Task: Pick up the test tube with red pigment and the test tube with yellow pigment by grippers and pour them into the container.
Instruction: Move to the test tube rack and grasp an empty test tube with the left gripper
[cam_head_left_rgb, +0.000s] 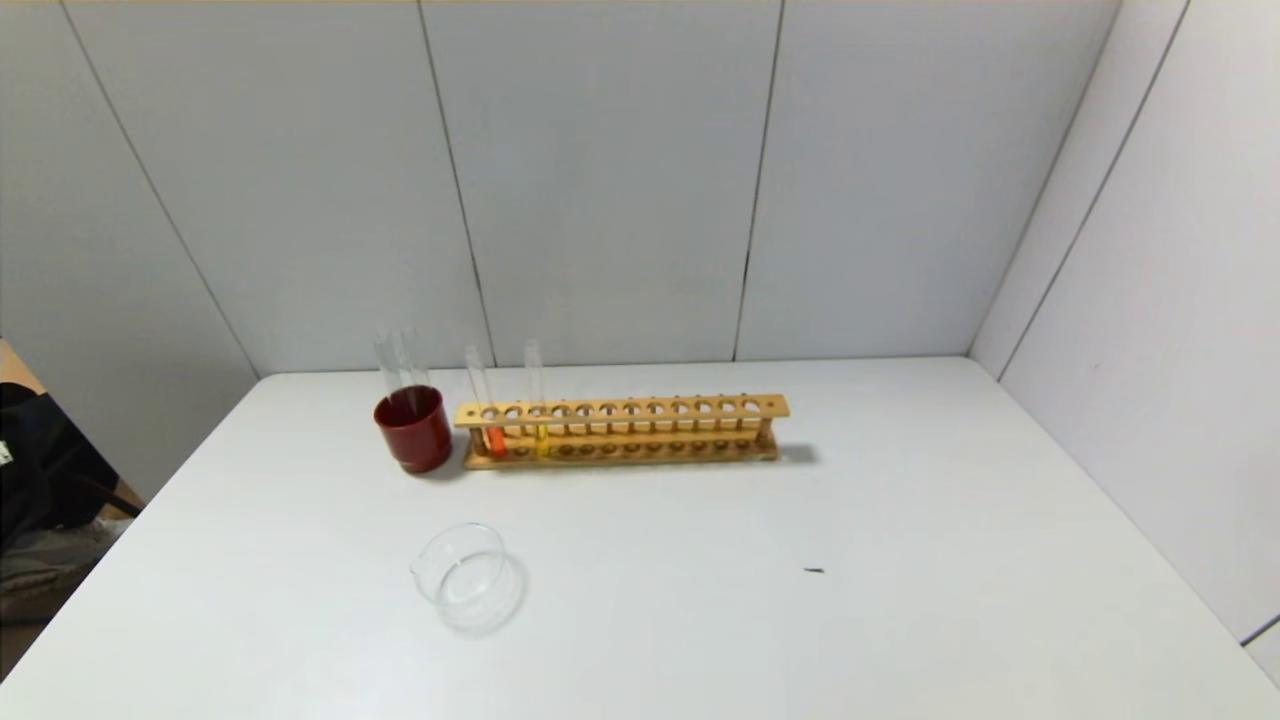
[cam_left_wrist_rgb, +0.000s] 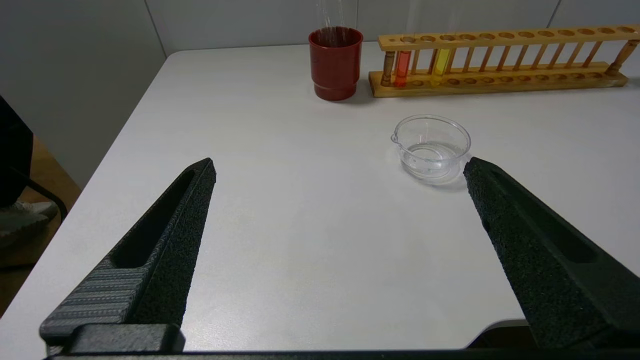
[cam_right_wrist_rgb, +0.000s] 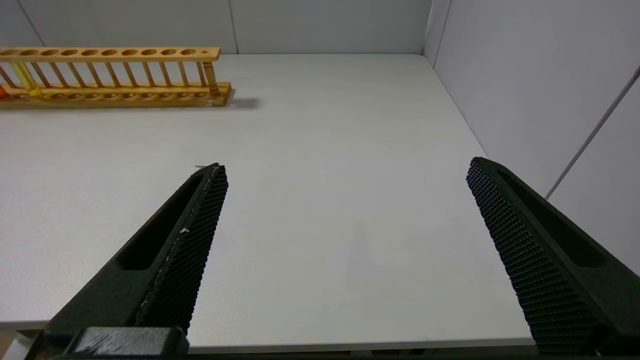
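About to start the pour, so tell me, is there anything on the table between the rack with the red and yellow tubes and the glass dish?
Nothing visible. Bare table lies between the rack, holding the red tube and yellow tube, and the dish. The red cup stands beside the rack's end, off that line.

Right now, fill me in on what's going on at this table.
Nothing is being handled yet. The left gripper and right gripper both hang open over the near part of the white table, holding nothing. The test tube with red pigment and the test tube with yellow pigment stand in the wooden rack, beside a dark red cup holding clear tubes. The glass container sits in front, with no coloured liquid in it.
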